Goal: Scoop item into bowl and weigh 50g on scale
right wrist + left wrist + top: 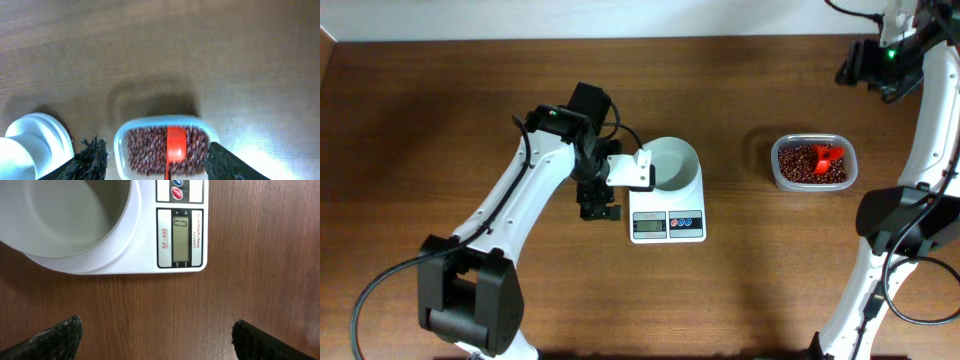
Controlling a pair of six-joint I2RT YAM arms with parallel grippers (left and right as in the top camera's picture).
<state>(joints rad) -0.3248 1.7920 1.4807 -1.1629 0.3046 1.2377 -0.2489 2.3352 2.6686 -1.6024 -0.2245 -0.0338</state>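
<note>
Left side of the table: left gripper hangs over bare wood just beside the scale's left edge. Fingers are spread wide with nothing between them.

Centre: white bowl sits on the scale, on the platform half, with the buttons and display clear of it. Bowl inside is smooth, pale and empty, no beans in it. The display is lit and shows a single digit that looks like zero, so my read is it's on and tared. The digit is small, so I'm not certain.

Right of the scale, well apart: clear tub filled with the beans. The orange-red scoop lies on top of them, cup end in the beans.

Far right: right gripper is up above the tub, looking down at it. Fingers are wide apart and holding nothing, not touching the scoop.

Progress, my estimate:
- Done: bowl on scale, scale apparently zeroed.
- Not done: all of the scooping, no beans transferred.
- Left: grab the scoop, load it, tip beans into the bowl, then trim to 50 g on the readout.
</note>
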